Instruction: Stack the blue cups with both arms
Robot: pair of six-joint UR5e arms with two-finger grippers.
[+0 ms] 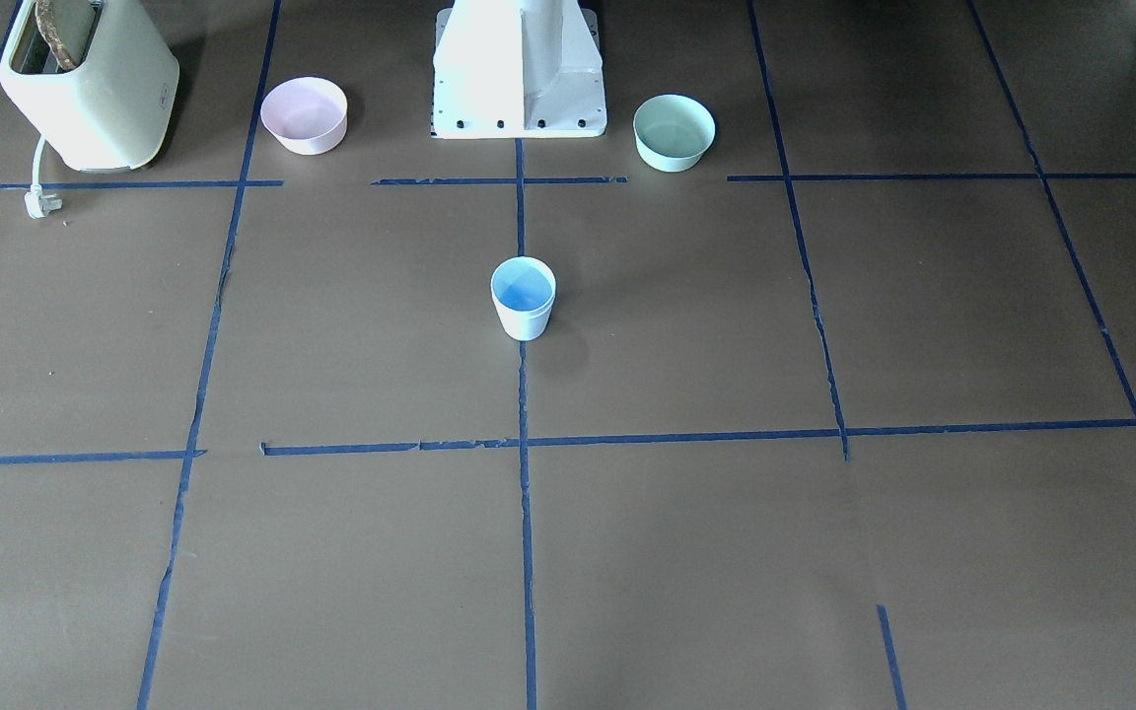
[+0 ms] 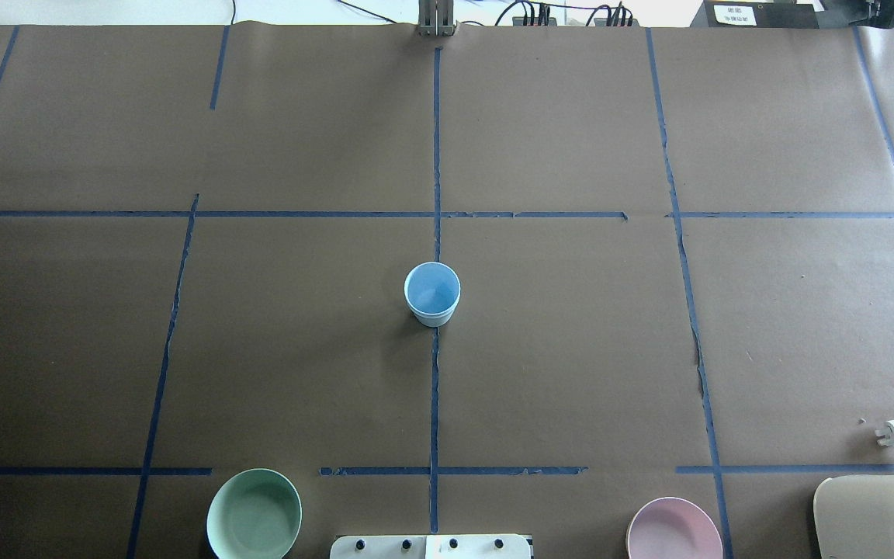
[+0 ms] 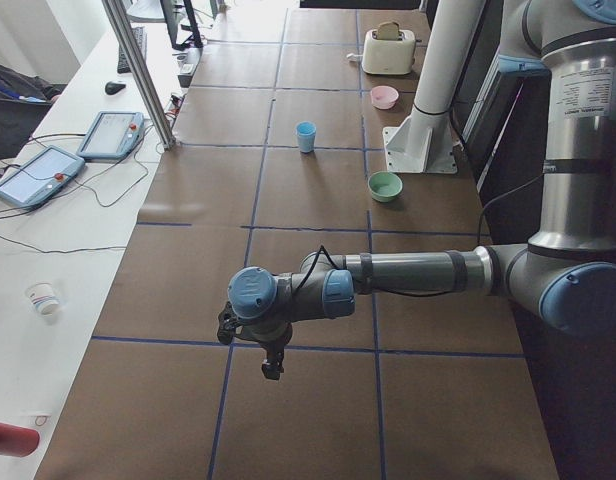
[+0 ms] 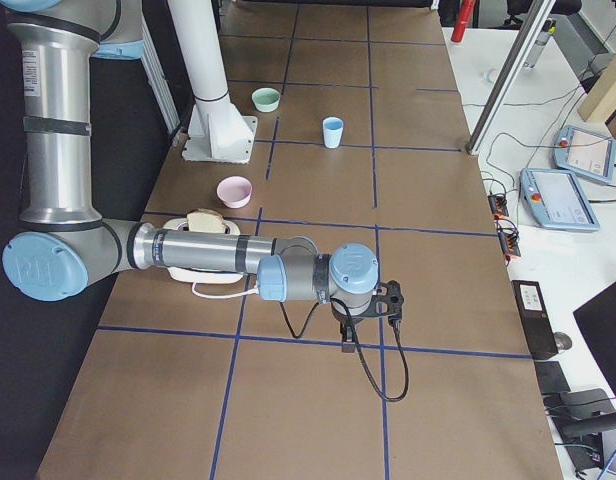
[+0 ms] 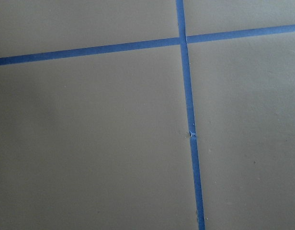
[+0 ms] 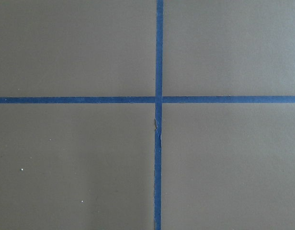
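Blue cup: stands upright on the tabletop, mouth up, straight out from the pedestal, on the centre tape line. Only one cup outline shows; I cannot tell whether a second cup sits nested inside it.
Left arm: stretched out level, low over the tabletop, well apart from the pedestal on my left side and well apart from the blue cup.
Left jaws: pointing down above a tape crossing. Seen only in a side view, so I cannot tell whether they are apart or together.
Right arm: stretched out level, well apart from the pedestal on my right side.
Right jaws: pointing down near a tape crossing; I cannot tell their state here either.
Mint bowl: just beside the pedestal, on my left.
Pink bowl: near the pedestal, on my right.
Toaster: beyond the pink bowl from the pedestal, with a brown slice in its slot and its plug lying on the tabletop.
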